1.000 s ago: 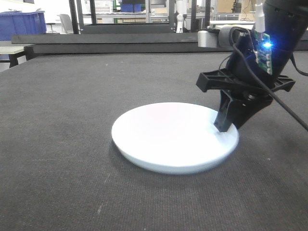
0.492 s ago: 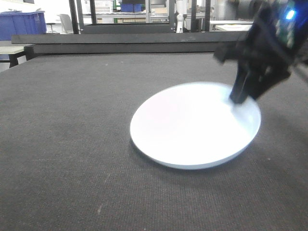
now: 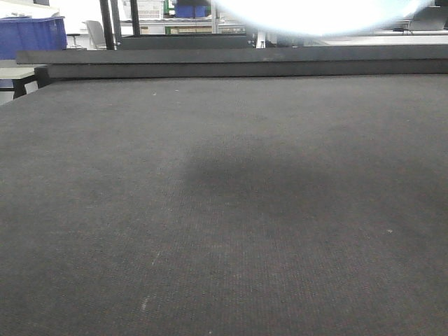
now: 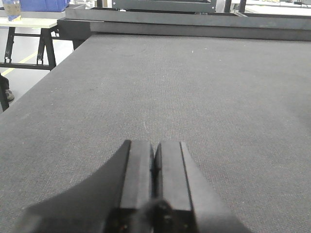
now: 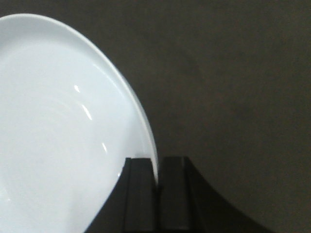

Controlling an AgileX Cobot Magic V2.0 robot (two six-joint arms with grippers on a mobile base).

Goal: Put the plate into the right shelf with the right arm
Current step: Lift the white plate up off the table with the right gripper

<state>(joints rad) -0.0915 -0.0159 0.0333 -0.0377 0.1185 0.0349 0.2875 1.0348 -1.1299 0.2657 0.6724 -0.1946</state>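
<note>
The white plate point(image 5: 58, 126) fills the left of the right wrist view, held by its rim. My right gripper point(image 5: 156, 167) is shut on the plate's rim, one finger on each face, above the dark tabletop. In the front view only the plate's blurred white underside point(image 3: 315, 17) shows at the top edge, lifted well off the table; the right arm is out of that view. My left gripper point(image 4: 154, 151) is shut and empty, low over the table's near side. The right shelf is out of view.
The dark grey fabric tabletop point(image 3: 210, 210) spreads across the front view, with a raised black ledge point(image 3: 210, 63) along its far edge. A blue bin point(image 3: 31, 35) stands at the far left behind it. A wooden bench point(image 4: 29, 22) stands left of the table.
The right gripper has lifted the plate off the table, up and to the right, until only its underside shows at the top of the front view. The left gripper's earlier state is not shown.
</note>
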